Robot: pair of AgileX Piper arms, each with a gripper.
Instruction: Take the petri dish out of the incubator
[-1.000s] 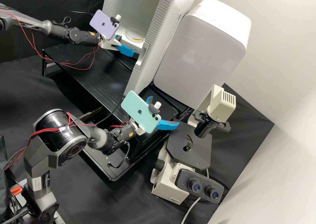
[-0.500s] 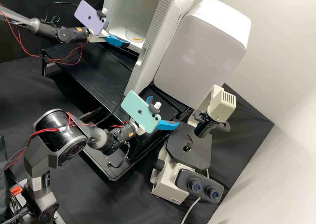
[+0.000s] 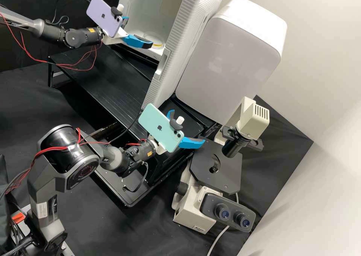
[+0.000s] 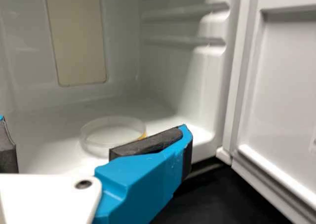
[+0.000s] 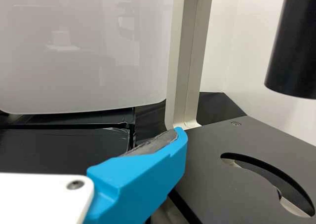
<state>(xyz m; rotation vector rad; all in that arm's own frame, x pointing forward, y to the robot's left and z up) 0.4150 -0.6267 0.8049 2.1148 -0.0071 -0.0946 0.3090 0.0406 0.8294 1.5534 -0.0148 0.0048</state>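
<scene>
The clear petri dish lies flat on the white floor of the open incubator. In the high view a little of the dish shows past the blue finger. My left gripper is at the incubator's mouth and stands open, with one finger beside the dish and the other pad far off to the other side. Neither finger touches the dish. My right gripper hangs open and holds nothing, just above the microscope stage.
The incubator's ribbed door stands open beside the left gripper. A large white box sits behind the microscope. A black raised shelf runs between the two arms.
The left arm rose from the shelf edge and pushed forward, so its gripper now reaches into the incubator's opening over the dish's near side. The right arm has kept still.
</scene>
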